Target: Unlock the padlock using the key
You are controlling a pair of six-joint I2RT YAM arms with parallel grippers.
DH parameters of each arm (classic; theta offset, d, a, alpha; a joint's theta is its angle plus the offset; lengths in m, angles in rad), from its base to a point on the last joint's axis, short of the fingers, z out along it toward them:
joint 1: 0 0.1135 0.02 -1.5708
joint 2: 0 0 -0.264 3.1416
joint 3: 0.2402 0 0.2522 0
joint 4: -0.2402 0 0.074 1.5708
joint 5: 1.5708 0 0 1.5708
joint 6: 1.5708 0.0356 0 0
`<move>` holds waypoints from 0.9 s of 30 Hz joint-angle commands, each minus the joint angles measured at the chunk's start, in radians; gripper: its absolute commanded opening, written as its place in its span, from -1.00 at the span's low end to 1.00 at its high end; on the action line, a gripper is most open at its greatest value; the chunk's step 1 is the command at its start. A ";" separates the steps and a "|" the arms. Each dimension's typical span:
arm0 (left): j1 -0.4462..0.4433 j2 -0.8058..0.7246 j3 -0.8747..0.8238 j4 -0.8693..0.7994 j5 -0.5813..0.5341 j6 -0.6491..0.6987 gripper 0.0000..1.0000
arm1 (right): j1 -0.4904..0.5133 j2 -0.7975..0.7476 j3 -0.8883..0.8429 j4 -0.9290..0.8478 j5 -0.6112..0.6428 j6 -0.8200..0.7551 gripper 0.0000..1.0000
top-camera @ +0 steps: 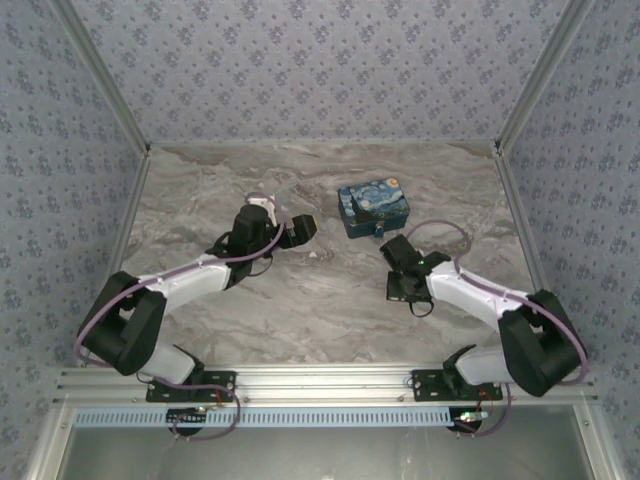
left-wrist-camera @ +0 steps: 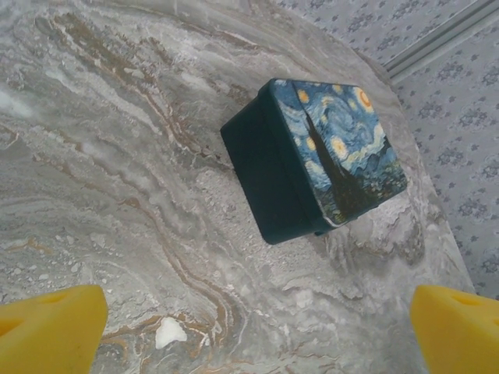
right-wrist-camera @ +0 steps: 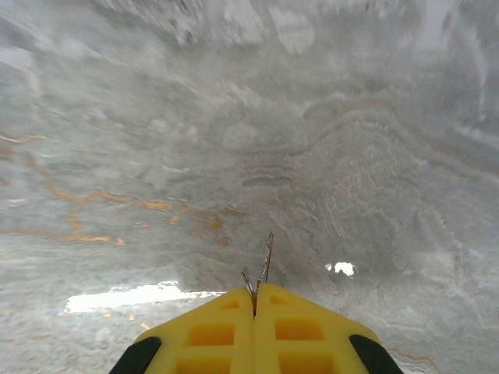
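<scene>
right wrist view: right gripper point(right-wrist-camera: 255, 294) is clamped shut on the key point(right-wrist-camera: 266, 261); its thin blade pokes out ahead of the jaws, likely so it can be steered tip-first into a keyhole; left gripper point(left-wrist-camera: 253, 327), in the left wrist view, gapes wide and empty, facing the painted box point(left-wrist-camera: 312, 156); padlock too small to pick out.

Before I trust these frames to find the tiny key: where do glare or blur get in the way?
Right wrist view: white glare patches on the table, far marble smeared, yet the key in the shut right gripper is sharp. Left wrist view: box crisp, no glare. Top external view: even light, details tiny.
</scene>
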 commanded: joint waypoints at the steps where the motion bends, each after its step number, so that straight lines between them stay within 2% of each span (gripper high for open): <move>1: 0.002 -0.054 0.066 -0.080 0.001 0.001 0.99 | 0.015 -0.102 -0.008 0.058 0.075 -0.142 -1.00; 9: 0.006 -0.083 0.180 -0.183 0.068 -0.082 0.98 | 0.102 -0.303 -0.030 0.311 0.214 -0.452 -1.00; 13: 0.006 -0.083 0.232 -0.218 0.106 -0.120 0.90 | 0.155 -0.361 -0.040 0.445 0.256 -0.653 -1.00; 19: -0.004 -0.058 0.308 -0.203 0.197 -0.184 0.69 | 0.185 -0.434 -0.070 0.657 0.185 -0.942 -1.00; 27: -0.076 -0.045 0.390 -0.202 0.221 -0.182 0.48 | 0.196 -0.496 -0.104 0.787 0.085 -1.253 -1.00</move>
